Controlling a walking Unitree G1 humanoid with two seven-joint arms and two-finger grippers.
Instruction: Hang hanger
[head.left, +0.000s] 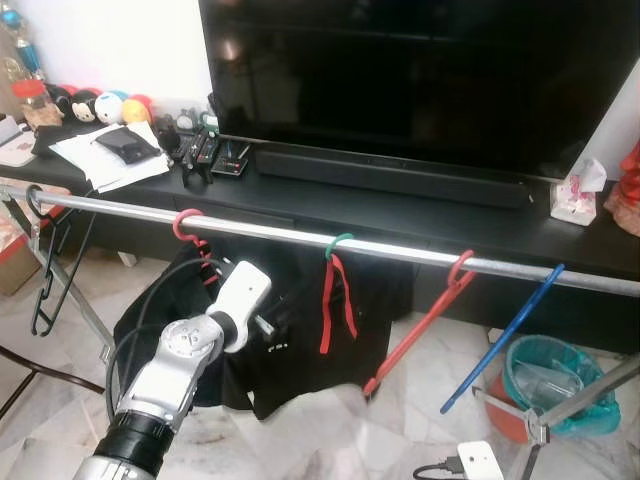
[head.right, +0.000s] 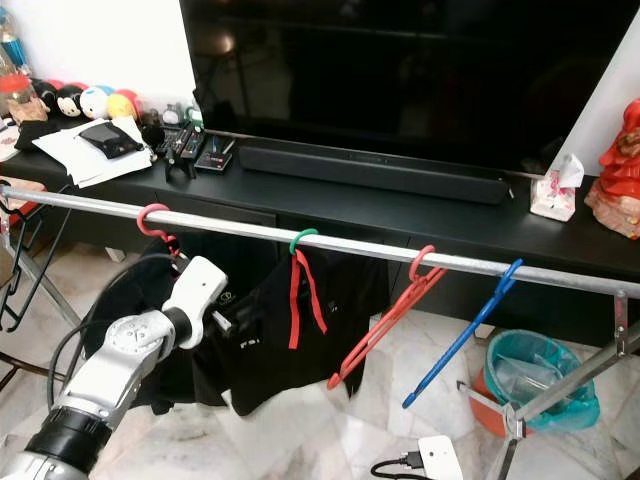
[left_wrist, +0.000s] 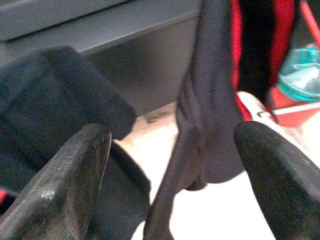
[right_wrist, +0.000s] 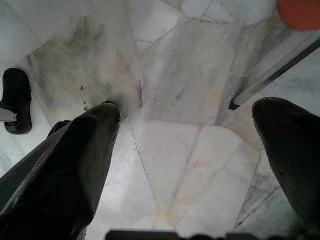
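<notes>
My left gripper (left_wrist: 172, 165) is raised below the metal rail (head.left: 300, 236), fingers spread and holding nothing, facing the black garment (head.left: 300, 340) that hangs from the green-hooked hanger (head.left: 338, 285) near mid-rail. A red hanger hook (head.left: 186, 222) sits on the rail just above my left arm. Farther toward the rail's right end hang a bare red hanger (head.left: 425, 320) and a blue hanger (head.left: 505, 335); a black hanger (head.left: 45, 270) hangs at its left end. My right gripper (right_wrist: 187, 150) hangs released over the marble floor (right_wrist: 175, 90).
</notes>
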